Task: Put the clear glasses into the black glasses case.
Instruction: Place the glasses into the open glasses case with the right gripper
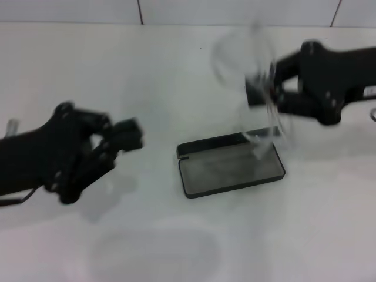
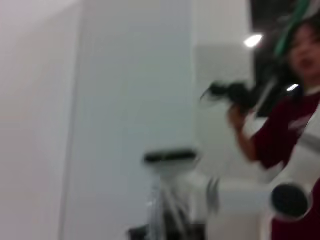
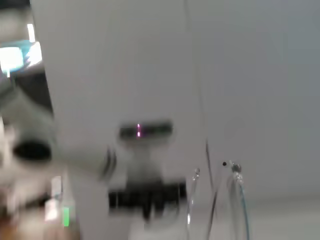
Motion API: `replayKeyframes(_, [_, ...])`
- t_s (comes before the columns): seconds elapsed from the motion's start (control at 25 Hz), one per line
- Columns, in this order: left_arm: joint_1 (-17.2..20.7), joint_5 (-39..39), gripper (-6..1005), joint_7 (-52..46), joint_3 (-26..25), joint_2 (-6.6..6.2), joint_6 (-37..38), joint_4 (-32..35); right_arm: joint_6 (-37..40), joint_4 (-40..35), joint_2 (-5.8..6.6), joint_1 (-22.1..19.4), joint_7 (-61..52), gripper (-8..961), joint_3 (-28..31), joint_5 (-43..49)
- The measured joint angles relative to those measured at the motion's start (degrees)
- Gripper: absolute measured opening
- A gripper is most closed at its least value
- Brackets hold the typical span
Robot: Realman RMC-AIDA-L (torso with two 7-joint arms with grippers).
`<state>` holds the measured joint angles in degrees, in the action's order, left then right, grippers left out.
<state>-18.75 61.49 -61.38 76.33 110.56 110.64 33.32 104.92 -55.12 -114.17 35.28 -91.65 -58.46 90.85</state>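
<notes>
The step in hand looks like the carry: the clear glasses (image 1: 254, 88) are held up off the counter (image 1: 176, 64) by the right gripper (image 1: 263, 94), in the upper right of the head view, and they are not yet in the black glasses case (image 1: 230, 163). The fingers appear clamped on the frame near one side, with the wraparound lens rising above the grip and the clear arms trailing down toward the case; the lowest tips hang over the case's right end, and whether they touch it is too blurred to say. The case lies open just below the middle of the head view, its grey lining facing up and its long side running roughly left to right with a slight tilt.

The next move, as I judge it, calls for bringing the glasses down and turning them so that their length lies along the case's long axis, then lowering them level into the lining before letting go. Since the glasses hang nearly upright now, they would need to be tipped flat first.

The right arm reaches in from the right edge of the head view, its wrist pointing left. The left gripper (image 1: 120, 138) sits at the left of the head view, well apart from the case, hovering over the counter with its fingers nearly closed and holding nothing.

In the right wrist view the glasses' clear arms (image 3: 235, 200) show at the lower right.
</notes>
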Motion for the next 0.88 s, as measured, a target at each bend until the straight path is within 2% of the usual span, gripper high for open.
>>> replayKeyframes(0.04, [0.9, 2.8, 68, -0.1, -2.3, -0.25, 0.0, -0.6, 0.1, -10.7, -0.83, -1.1, -8.6, 116, -0.8, 7.0])
replayKeyframes(0.08, [1.5, 4.6, 68, -0.2, -4.2, -0.21, -0.1, -0.9, 0.1, -10.7, -0.83, -1.1, -8.6, 116, -0.8, 7.0])
replayKeyframes(0.16, [3.2, 9.5, 68, -0.2, -9.7, 0.2, -0.3, -1.6, 0.5, -20.9, -1.12, -1.4, -16.2, 116, -3.7, 14.4])
replayKeyframes(0.32, [5.8, 15.6, 68, -0.2, -16.8, 1.29, -0.6, -1.6, 1.3, -34.7, -1.03, 0.2, -28.1, 116, -11.3, 26.2])
replayKeyframes(0.44, [7.0, 17.7, 68, -0.2, -18.9, 1.71, -0.8, -1.4, 5.0, -39.8, -1.2, 4.1, -35.3, 117, -16.5, 34.7])
replayKeyframes(0.64, [8.8, 18.2, 68, 0.0, -19.1, 2.06, -0.9, -1.4, 7.9, -41.8, -1.47, 8.5, -40.0, 117, -26.2, 41.8])
replayKeyframes(0.76, [9.7, 18.3, 68, 0.3, -19.1, 2.37, -1.0, -1.3, 5.8, -41.5, -1.76, 9.3, -41.2, 117, -34.0, 46.6])
replayKeyframes(0.84, [10.3, 18.2, 69, 0.5, -19.2, 2.5, -1.0, -1.0, 1.4, -41.5, -1.89, 8.6, -41.7, 117, -40.1, 49.9])
replayKeyframes(0.88, [10.4, 18.2, 70, 0.5, -19.2, 2.5, -1.0, -1.0, 0.4, -41.5, -1.92, 8.4, -41.7, 117, -41.1, 50.6])
